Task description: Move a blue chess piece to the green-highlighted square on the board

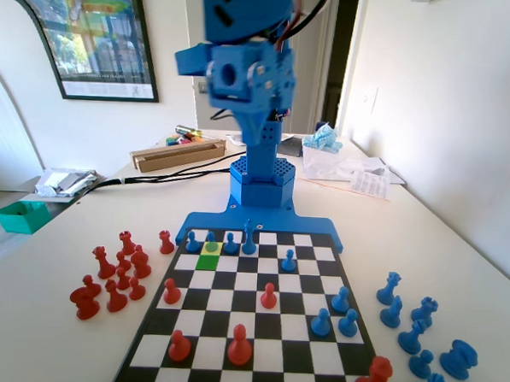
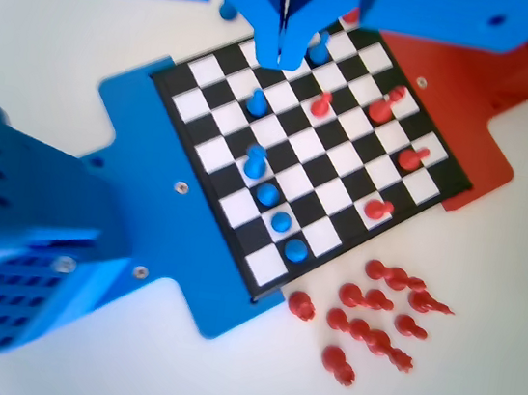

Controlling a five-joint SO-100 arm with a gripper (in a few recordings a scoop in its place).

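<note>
While the blue chess piece point(image 1: 211, 241) stands on the yellow square point(image 1: 210, 248), the green-highlighted square point(image 1: 207, 262) lies just at its 6 o'clock on the board point(image 1: 157, 350). High above, the end effector point(image 2: 288, 59) hangs pressed together, pinching nothing, over the desk point(image 1: 51, 334).

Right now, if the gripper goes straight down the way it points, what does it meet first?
Probably the board, near a blue pawn beside the jaws in the wrist view. The gripper is shut and high; depth is unclear.
</note>
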